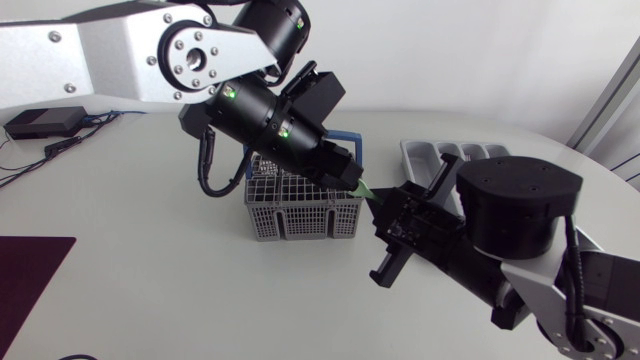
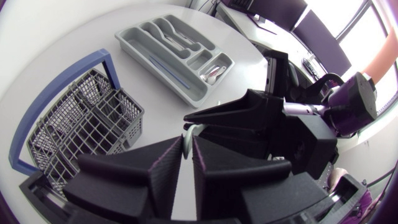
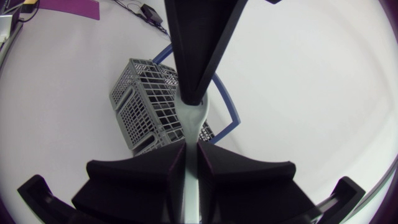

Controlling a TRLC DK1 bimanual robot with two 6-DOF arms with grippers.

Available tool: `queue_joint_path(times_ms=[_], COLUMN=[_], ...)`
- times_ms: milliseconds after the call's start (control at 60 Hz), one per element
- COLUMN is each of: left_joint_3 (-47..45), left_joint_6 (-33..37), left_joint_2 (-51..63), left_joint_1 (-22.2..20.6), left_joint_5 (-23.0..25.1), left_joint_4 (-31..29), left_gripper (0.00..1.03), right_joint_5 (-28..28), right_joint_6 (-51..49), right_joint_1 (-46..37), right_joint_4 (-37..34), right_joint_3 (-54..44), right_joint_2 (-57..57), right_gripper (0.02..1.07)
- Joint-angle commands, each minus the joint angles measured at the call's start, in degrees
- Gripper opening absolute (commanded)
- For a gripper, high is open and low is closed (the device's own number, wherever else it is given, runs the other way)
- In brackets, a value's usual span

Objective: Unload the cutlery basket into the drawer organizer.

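Observed: a hand-over in mid-air just beside the basket (image 1: 290, 215), on its organizer (image 1: 425, 155) side.

- The left hand (image 2: 186, 158) is closed on one end of a pale green utensil (image 3: 193, 121).
- The right hand (image 3: 191, 165) is closed on the other end.
- The utensil is clear of the tabletop (image 1: 120, 200) and is not yet in the organizer.

Recommendation: the right hand should have a firm, square grip before the left lets go. The left should then open fully and draw straight back along the utensil, so as not to twist it or snag the basket handle.

Orientation: the long axis runs hand to hand, roughly level, from the basket corner towards the right arm. The working end is the one at the left hand, as the wide head shows there.
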Motion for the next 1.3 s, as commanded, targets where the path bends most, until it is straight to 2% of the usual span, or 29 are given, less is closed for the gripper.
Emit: queue_joint_path(times_ms=[0, 17, 100, 233, 317, 367, 617, 767, 850, 1050, 1283], left_joint_3=[2.1, 2.1, 2.81, 3.86, 4.04, 3.86, -1.41, -5.37, -7.92, -13.45, -16.88], left_joint_6=[-1.31, -1.31, -1.58, -1.58, -1.05, 0.09, 5.19, 8.18, 9.41, 12.13, 13.54], left_joint_2=[0.97, 0.97, 0.0, -2.11, -3.87, -4.92, -8.35, -11.07, -12.48, -15.29, -16.35], left_joint_1=[0.46, 0.46, 1.08, 2.75, 4.06, 4.68, 7.49, 10.57, 11.71, 13.91, 15.58], left_joint_5=[0.98, 0.98, 0.98, 0.98, 0.54, -0.95, -8.16, -10.89, -12.03, -14.14, -14.23], left_joint_4=[-0.11, -0.11, -0.11, 0.24, 0.24, 0.42, 2.88, 4.64, 6.48, 9.65, 11.05], left_gripper=[0.44, 0.44, 0.63, 0.86, 0.93, 0.98, 0.98, 0.98, 0.98, 0.98, 0.98], right_joint_5=[0.01, 0.01, -0.69, -2.45, -5.53, -9.92, -28.38, -40.86, -45.78, -53.34, -54.83], right_joint_6=[-0.47, -0.47, -0.47, -0.56, -0.73, -1.26, -8.55, -18.22, -23.94, -40.72, -54.43], right_joint_1=[0.25, 0.25, 0.25, -0.1, -2.12, -5.73, -22.78, -36.75, -43.34, -58.11, -68.57], right_joint_4=[-1.27, -1.27, -2.32, -4.78, -7.51, -10.15, -18.85, -24.91, -27.81, -33.0, -33.26], right_joint_3=[0.38, 0.38, -0.06, -0.94, -1.64, -2.08, -4.54, -4.98, -4.81, -2.7, 0.82], right_joint_2=[-0.37, -0.37, -1.6, -3.88, -6.17, -8.19, -13.37, -13.2, -12.67, -5.2, 6.49], right_gripper=[0.12, 0.12, 0.12, 0.12, 0.12, 0.12, 0.12, 0.12, 0.12, 0.12, 0.12])
